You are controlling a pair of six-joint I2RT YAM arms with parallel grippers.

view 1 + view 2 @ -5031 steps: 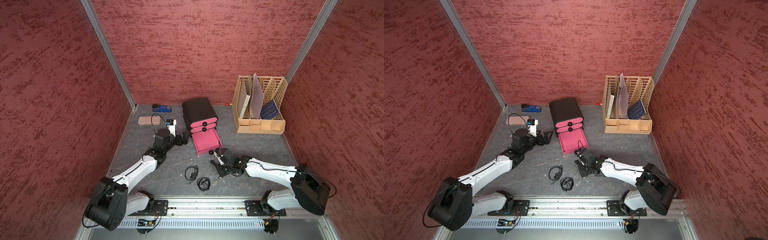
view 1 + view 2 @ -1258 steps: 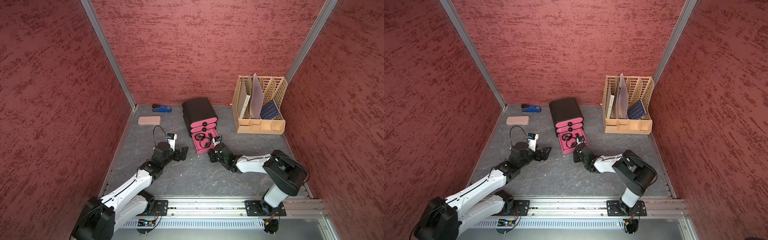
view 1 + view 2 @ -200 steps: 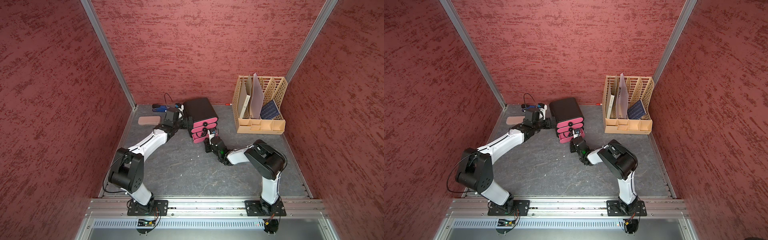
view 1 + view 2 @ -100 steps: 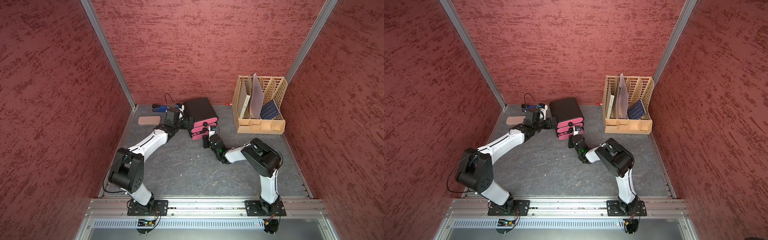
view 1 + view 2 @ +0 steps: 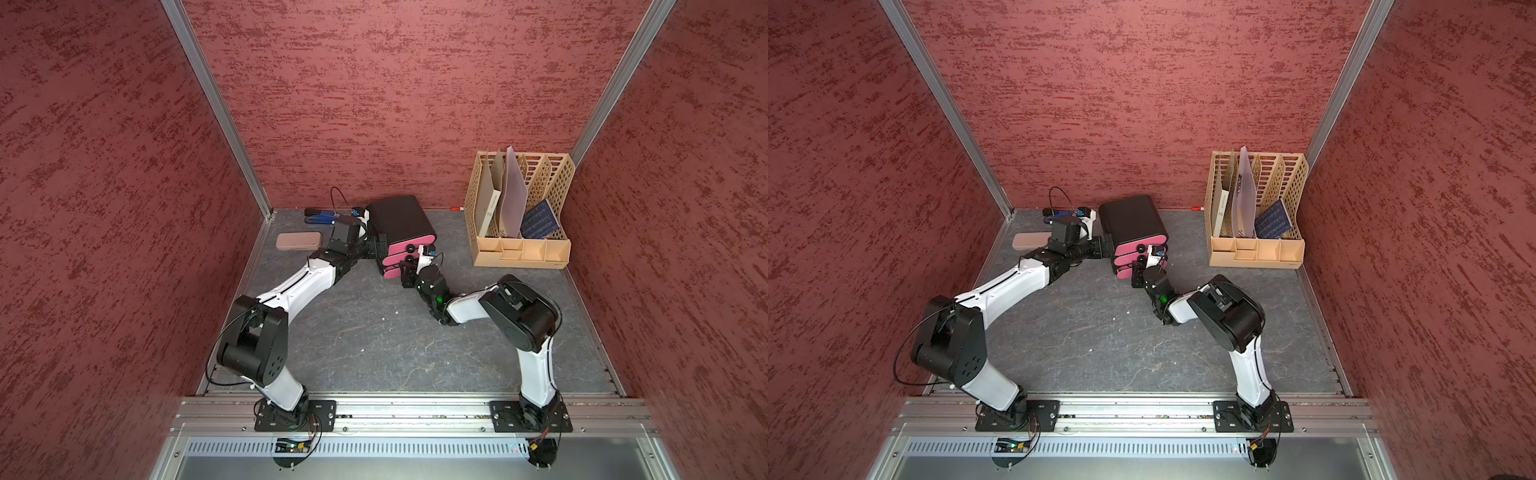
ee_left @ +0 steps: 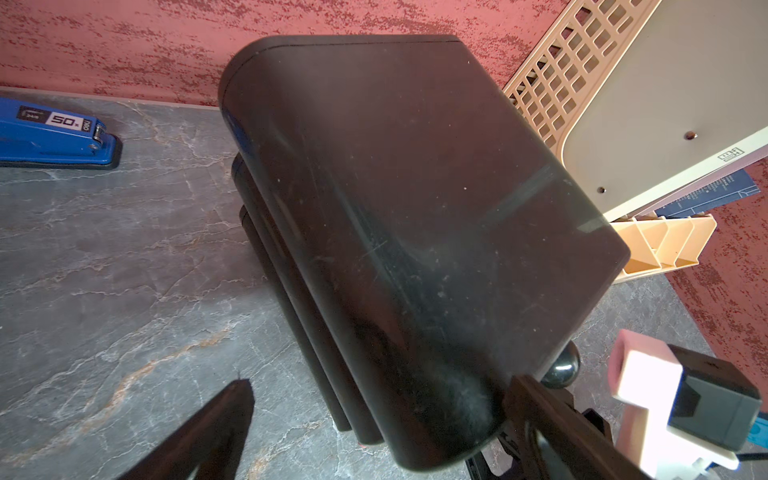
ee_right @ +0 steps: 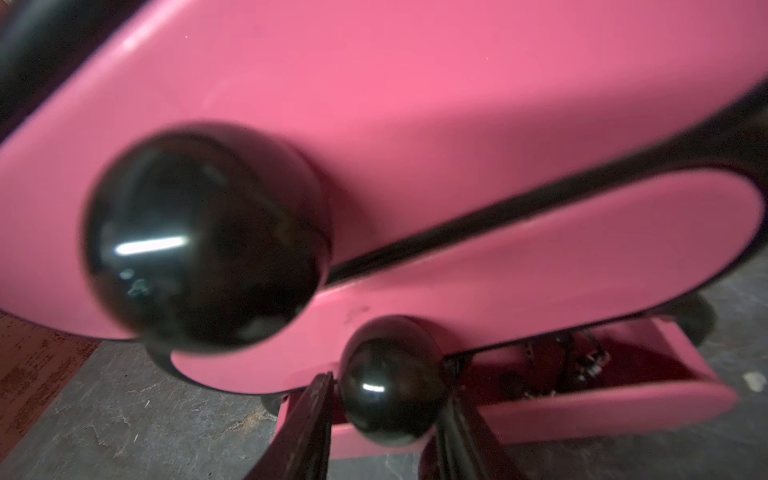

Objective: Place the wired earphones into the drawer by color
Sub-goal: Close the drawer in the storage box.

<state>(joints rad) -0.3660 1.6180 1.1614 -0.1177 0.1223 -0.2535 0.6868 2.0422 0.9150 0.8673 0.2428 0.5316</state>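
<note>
While the left gripper point(image 5: 380, 248) stands spread wide against the drawer cabinet point(image 5: 400, 216) at frame centre, arm stretched low, the right gripper point(image 7: 387, 377) closely flanks the middle knob point(image 7: 392, 388) (pinching or not, I cannot tell); black wired earphones point(image 7: 582, 361) lie inside the barely ajar bottom drawer point(image 7: 582, 409).

The drawer cabinet point(image 5: 401, 218) stands at the worktop's point(image 5: 374, 332) twelve o'clock, file rack point(image 5: 519, 253) at two, stapler point(image 5: 318, 216) at eleven, case point(image 5: 298, 240) just before it; earphones point(image 7: 582, 361) lie in the lowest drawer point(image 7: 540, 411).

Grey tabletop point(image 5: 374, 332); drawer point(image 5: 401, 218), rack point(image 5: 519, 254), stapler point(image 5: 319, 214), case point(image 5: 299, 241)
</note>
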